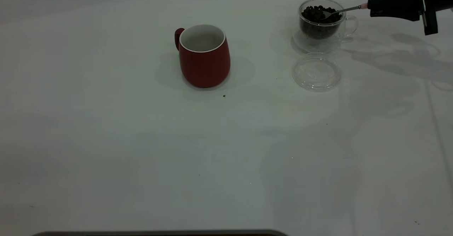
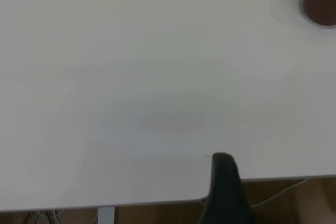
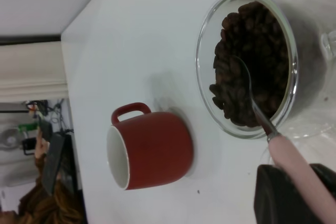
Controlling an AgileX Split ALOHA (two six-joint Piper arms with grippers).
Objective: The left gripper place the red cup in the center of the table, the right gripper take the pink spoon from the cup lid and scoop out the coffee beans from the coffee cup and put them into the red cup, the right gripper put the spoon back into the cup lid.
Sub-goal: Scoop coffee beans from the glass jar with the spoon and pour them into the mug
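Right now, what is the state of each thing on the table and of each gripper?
Red cup: upright, empty, mid-table.
Glass cup: upright, lid off, full of beans.
Lid: flat on the table, nothing in it.
Spoon: bowl dipped into the beans.
Right gripper: shut on the spoon handle.
Left gripper: idle near the table edge.

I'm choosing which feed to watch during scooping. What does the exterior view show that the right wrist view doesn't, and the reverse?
Only the exterior view shows the clear cup lid lying bare on the table in front of the coffee cup. Only the right wrist view shows a person at the room's edge. Both show the red cup, the pink spoon in the coffee beans and the right gripper holding it.
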